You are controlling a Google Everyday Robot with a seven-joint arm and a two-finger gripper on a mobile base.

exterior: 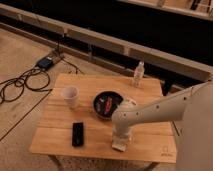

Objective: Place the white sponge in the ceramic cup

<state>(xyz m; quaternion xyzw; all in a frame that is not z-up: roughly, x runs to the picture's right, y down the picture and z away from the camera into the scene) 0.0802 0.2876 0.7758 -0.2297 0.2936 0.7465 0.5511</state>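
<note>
The gripper (pixel 121 138) points straight down at the near edge of the wooden table (pixel 55 142), right of centre, directly over the white sponge (pixel 118 147), which lies on the tabletop. Whether the jaws are released or clenched on it cannot be told. The ceramic cup (pixel 70 96) stands upright, well apart, at far left. 1 black bowl (pixel 107 104) sits between them.
</note>
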